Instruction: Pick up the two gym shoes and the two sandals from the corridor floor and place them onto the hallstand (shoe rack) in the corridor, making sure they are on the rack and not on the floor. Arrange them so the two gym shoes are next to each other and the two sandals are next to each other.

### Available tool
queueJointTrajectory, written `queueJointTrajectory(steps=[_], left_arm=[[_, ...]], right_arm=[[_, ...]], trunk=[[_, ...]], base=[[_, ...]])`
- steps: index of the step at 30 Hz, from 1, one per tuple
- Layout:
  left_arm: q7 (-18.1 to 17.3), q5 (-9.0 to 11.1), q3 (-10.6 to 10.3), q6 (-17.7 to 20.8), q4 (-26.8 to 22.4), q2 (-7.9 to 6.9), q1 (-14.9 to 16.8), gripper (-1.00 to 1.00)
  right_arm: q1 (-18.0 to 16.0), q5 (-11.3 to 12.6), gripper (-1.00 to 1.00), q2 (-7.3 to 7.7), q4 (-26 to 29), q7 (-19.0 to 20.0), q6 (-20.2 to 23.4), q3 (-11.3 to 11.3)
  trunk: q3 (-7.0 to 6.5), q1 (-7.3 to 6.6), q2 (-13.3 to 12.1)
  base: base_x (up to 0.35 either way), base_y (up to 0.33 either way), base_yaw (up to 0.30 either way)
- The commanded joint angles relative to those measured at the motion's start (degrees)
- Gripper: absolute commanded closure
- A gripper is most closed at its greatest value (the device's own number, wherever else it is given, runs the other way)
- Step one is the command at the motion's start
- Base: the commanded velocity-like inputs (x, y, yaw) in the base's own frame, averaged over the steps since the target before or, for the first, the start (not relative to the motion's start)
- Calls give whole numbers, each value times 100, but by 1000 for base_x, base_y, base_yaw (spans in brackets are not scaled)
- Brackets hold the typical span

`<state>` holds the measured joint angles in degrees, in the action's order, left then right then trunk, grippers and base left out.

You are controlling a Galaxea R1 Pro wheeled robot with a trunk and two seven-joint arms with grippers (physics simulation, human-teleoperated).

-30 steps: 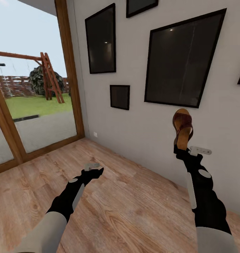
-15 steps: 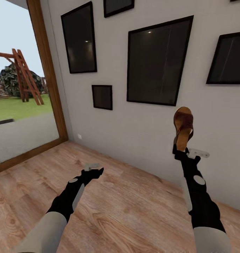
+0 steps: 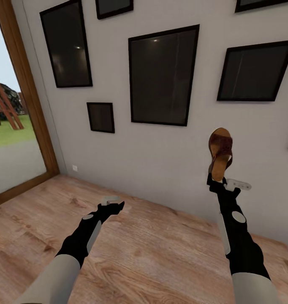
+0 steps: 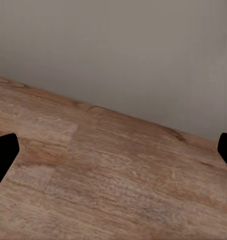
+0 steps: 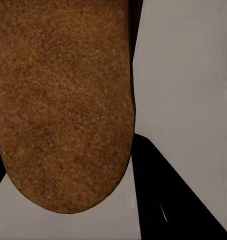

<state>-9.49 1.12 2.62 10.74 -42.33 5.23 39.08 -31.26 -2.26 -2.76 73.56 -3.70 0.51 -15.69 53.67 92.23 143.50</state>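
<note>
From the head camera, your right tool (image 3: 216, 179) pinches a sandal (image 3: 220, 154) upright at four o'clock, before the wall (image 3: 161, 156); your left tool (image 3: 113, 206) hangs at seven o'clock. Left wrist: tool spread over the corridor floor (image 4: 108, 185). Right wrist: tan sole at eleven o'clock.

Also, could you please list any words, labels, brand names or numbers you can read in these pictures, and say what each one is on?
There is no readable text.
The sandal held up by the right end effector: plain sole and strap, no brand mark.
The framed pictures on the wall: dark panes, nothing printed.
The small white wall plate near the floor: too small to tell whether it has any marking.
The left end effector: no label.
</note>
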Motion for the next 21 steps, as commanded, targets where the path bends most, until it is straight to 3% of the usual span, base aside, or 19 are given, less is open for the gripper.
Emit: queueJointTrajectory(steps=[1, 21], left_arm=[[-36, 11, 28, 43, -12, 5, 0, -100], [-36, 15, 28, 46, -12, 5, 0, -100]], right_arm=[[-4, -4, 100, -5, 1, -8, 3, -4], [-3, 14, 100, -5, 1, -8, 11, -4]], trunk=[[4, -1, 3], [-44, -1, 3]], base=[[0, 0, -300], [0, 0, -300]])
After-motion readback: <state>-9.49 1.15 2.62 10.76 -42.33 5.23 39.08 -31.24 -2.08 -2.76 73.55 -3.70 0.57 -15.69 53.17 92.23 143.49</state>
